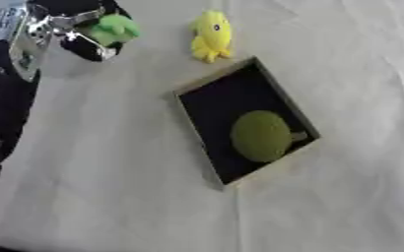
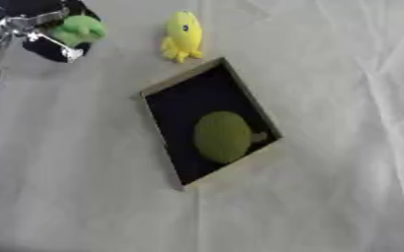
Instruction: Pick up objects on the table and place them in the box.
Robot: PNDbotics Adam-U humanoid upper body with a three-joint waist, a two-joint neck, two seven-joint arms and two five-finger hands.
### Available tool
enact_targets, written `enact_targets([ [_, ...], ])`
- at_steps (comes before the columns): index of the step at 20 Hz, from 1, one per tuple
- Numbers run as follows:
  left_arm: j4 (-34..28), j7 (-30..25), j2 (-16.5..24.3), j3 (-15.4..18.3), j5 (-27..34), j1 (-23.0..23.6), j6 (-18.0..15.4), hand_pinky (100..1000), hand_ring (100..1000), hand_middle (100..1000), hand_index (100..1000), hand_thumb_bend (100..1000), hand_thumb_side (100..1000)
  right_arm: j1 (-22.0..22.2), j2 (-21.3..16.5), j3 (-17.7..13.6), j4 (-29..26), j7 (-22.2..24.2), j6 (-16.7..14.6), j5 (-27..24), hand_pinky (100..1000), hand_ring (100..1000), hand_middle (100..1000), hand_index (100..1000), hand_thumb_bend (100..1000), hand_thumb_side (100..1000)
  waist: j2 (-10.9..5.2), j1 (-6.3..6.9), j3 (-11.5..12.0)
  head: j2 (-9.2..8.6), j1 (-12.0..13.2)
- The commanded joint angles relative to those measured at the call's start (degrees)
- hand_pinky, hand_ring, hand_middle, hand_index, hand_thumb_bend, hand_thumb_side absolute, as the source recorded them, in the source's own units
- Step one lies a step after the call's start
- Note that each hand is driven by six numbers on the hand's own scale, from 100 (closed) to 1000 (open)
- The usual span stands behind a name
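My left hand (image 1: 72, 29) is at the upper left, fingers curled round a small green soft toy (image 1: 115, 28), held a little above the cloth. A yellow soft toy (image 1: 212, 35) lies on the table just beyond the box's far corner. The shallow cardboard box (image 1: 198, 85) with a dark inside sits at the centre, turned askew. An olive-green round object (image 1: 260, 136) rests in its near right part. The right hand does not show in either view.
A pale, creased cloth (image 1: 111, 187) covers the table. My left arm (image 1: 7, 88), black and silver, runs down the left edge of the view.
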Motion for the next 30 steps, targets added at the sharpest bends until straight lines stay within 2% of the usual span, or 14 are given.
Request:
enact_targets([
  [1, -5.17, -0.21, 0.63, -2.77, 3.00, -1.11, -2.44, 822, 783, 724, 872, 100, 241, -0.75, -1.00, -0.42, -0.81, -0.15, -0.15, -0.36, 902, 867, 623, 774, 100, 531, -1.52, -0.02, -0.13, -0.70, 0.07],
  [5, -10.70, -0.46, -0.39, -7.08, 7.19, -0.83, -4.75, 806, 763, 703, 854, 100, 232, -1.11, -1.10, -0.44, -0.81, -0.33, -0.35, -0.38, 902, 867, 624, 774, 100, 531, -1.60, 0.09, -0.29, -1.02, 0.19],
  [12, -16.85, -1.24, -4.72, -12.13, 12.19, 0.57, -5.01, 805, 754, 693, 846, 100, 236, -1.57, -0.98, -0.34, -0.81, -0.46, -0.44, -0.48, 902, 867, 624, 775, 100, 531, -1.64, 0.06, -0.45, -1.42, 0.66],
  [21, -17.16, -4.84, -9.95, -12.78, 11.66, 3.04, -3.70, 805, 747, 686, 844, 100, 245, -1.65, -0.57, -0.33, -0.81, -0.33, -0.39, -0.54, 902, 868, 623, 774, 100, 531, -1.36, -0.27, -0.54, -1.11, 0.01],
  [30, -15.94, -6.43, -11.80, -13.44, 9.29, 4.80, -3.86, 823, 763, 708, 864, 100, 247, -1.65, -0.46, -0.35, -0.81, -0.28, -0.37, -0.59, 903, 868, 623, 774, 100, 531, -1.34, -0.37, -0.45, -1.31, -0.24],
])
